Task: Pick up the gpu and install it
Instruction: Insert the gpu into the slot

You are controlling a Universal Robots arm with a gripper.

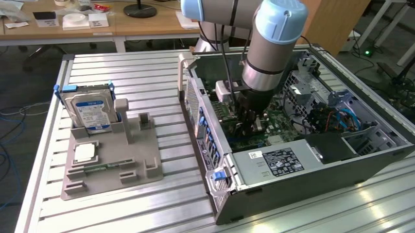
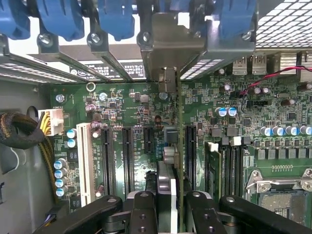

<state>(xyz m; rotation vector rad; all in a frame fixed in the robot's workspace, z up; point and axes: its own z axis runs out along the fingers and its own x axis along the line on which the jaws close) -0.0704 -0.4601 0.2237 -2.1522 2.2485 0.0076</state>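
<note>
Green motherboard (image 2: 146, 122) – pincer (image 2: 171, 204) gripping gpu (image 2: 168, 161)

A wooden desk (image 1: 97, 26) crosses the frame's upper left; dark floor (image 1: 26, 77) with loose cables (image 1: 9, 114) lies below; a wooden panel (image 1: 337, 22) stands upper right.

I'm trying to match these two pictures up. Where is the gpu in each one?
Exterior view: the gpu hangs edge-down under the gripper, inside the open computer case.
Wrist view: the gpu stands edge-on between the gripper's fingers, over the slots.
Shared landmark: the green motherboard, also seen below the arm.
</note>
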